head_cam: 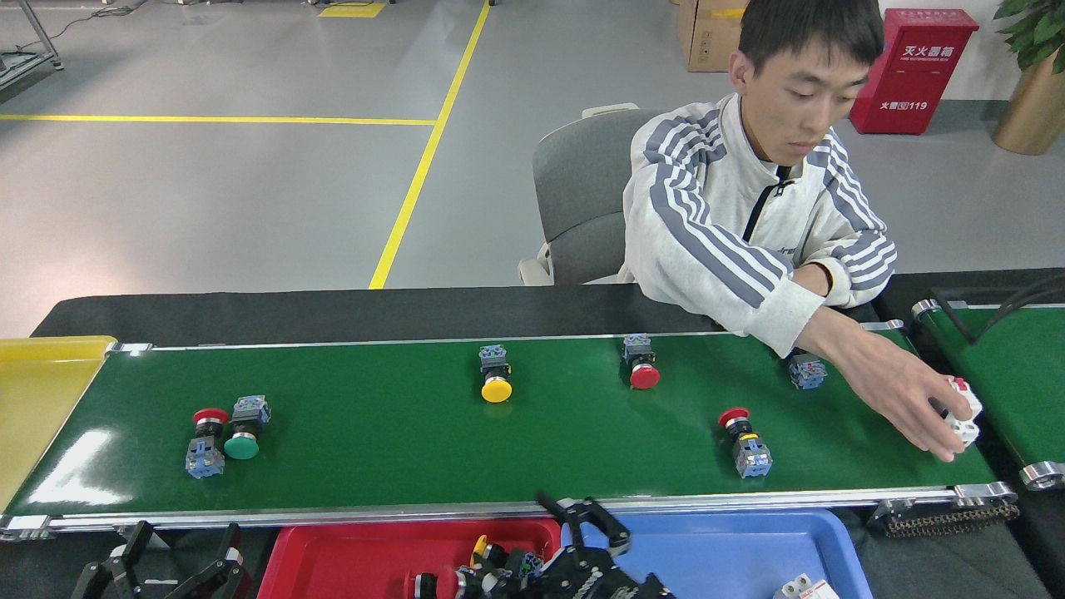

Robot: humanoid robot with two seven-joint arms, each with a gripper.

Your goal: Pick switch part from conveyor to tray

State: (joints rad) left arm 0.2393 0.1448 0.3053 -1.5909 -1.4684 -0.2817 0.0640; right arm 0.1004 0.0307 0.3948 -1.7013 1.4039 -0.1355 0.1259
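Switch parts look light, rigid, hard plastic; round caps could roll, so grab the squarer blue base. Nearest: red-cap switch (745, 441) lower right on the conveyor (399, 433). Right gripper (582, 545) bottom centre, fingers spread, over the red tray (349, 553), holding nothing I can see. Left gripper (170, 566) bottom left, spread and empty. Person's hand (936, 412) at right holds a white part.

Blue tray (732, 549) near bottom. Yellow tray (42, 391) at left. Grey chair (578, 191), red box (911, 71), plant pot (1027, 108) behind.
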